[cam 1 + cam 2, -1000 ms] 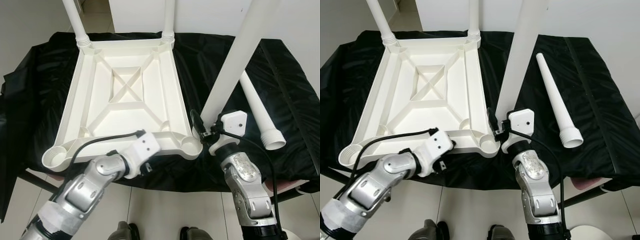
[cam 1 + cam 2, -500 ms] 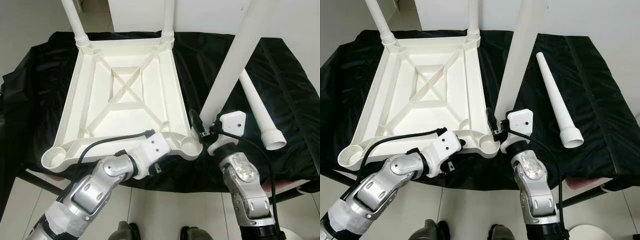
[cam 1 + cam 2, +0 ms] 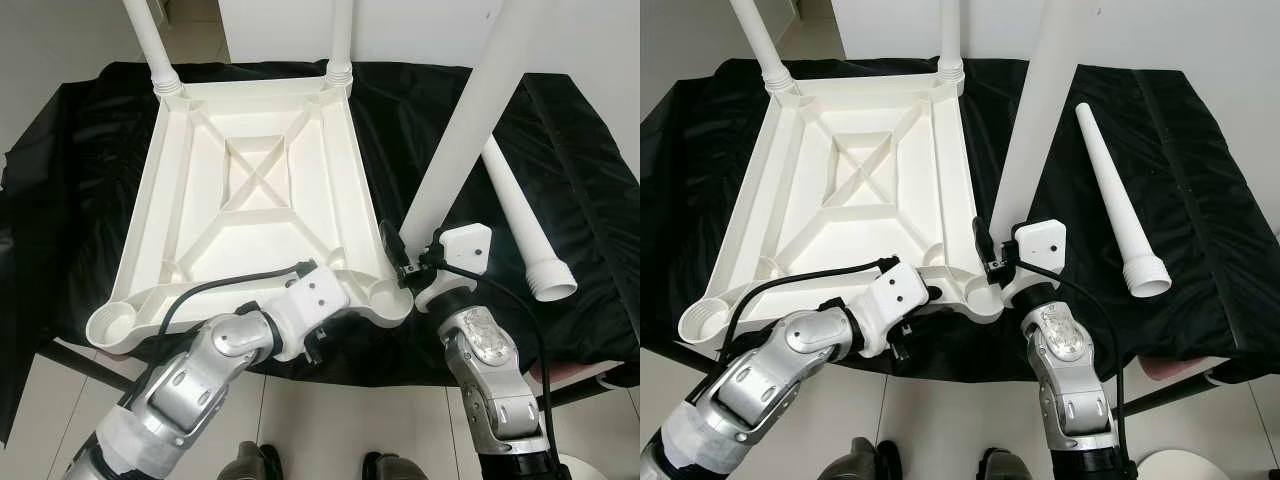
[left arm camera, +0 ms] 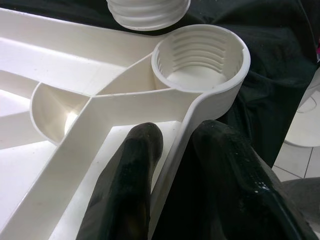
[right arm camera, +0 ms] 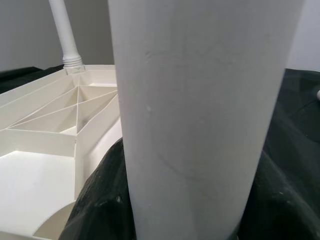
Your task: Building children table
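**Third leg poised at the near corner**

White plastic tabletop (image 3: pixel 255 195) lies upside down on black cloth (image 3: pixel 590 230), ribs up, so sockets face upward. Left gripper (image 4: pixel 175 165) pinches the near rim, one finger either side, likely steadying it. Right gripper (image 3: pixel 405 262) is closed around a white tapered plastic leg (image 3: pixel 470 120), held upright just beside the empty threaded socket (image 4: pixel 200 57), apparently ready for screwing in.

Count: four legs — two fitted at far corners, one held, one loose leg (image 3: pixel 1118 210) lying on the cloth. Two near sockets empty.
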`<state>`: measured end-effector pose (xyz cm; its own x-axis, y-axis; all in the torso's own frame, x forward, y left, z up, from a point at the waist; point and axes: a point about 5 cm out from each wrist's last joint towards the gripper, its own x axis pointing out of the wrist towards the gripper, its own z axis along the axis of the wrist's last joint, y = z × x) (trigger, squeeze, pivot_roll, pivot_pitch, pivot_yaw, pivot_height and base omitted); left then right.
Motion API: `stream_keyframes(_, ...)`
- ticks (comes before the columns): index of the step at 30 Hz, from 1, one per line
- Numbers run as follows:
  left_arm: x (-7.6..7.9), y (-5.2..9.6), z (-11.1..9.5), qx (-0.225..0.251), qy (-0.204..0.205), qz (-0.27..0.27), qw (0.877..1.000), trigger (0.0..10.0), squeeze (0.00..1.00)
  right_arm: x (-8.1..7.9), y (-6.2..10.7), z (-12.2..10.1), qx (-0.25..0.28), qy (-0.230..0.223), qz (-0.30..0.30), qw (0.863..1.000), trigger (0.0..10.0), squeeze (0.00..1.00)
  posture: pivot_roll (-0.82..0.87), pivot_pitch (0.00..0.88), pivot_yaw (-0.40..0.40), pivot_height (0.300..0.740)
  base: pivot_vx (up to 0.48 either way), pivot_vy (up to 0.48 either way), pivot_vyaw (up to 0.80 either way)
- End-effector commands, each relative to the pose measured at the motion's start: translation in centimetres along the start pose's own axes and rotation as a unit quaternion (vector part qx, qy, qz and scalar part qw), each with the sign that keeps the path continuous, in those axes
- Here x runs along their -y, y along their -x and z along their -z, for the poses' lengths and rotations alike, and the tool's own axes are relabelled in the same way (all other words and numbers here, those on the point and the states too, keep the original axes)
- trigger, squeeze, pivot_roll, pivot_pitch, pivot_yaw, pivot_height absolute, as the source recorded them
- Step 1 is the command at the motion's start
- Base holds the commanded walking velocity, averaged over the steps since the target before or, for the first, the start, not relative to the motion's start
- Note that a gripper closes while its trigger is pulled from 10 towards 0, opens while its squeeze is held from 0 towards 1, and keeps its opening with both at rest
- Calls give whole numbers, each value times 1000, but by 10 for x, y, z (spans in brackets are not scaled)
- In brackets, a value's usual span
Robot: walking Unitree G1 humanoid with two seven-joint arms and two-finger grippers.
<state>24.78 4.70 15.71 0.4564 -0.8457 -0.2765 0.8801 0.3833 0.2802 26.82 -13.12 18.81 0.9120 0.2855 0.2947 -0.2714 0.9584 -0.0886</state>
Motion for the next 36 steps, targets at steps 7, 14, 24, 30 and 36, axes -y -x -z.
stream_keyframes(7,6,-8,-10,22,13,5,1000,10000,0,-1,1,-4,12,2,-1,1000,10000,0,-131,181,84,740,0,0,0)
stream_keyframes(14,-4,0,-15,39,35,1,999,10000,1000,0,-1,-4,15,2,2,1000,10000,0,-128,182,85,740,0,0,0)
stream_keyframes(24,-19,21,-21,45,-1,7,999,10000,0,1,-4,-5,17,4,2,1000,10000,0,-124,184,80,740,0,0,0)
stream_keyframes(30,-11,23,0,-21,-23,37,999,10000,0,2,-3,-5,17,4,4,1000,10000,0,-122,188,81,740,0,0,0)
stream_keyframes(36,-8,21,4,-40,-16,44,998,10000,0,2,-3,-5,17,4,6,1000,10000,0,-126,189,84,740,0,0,0)
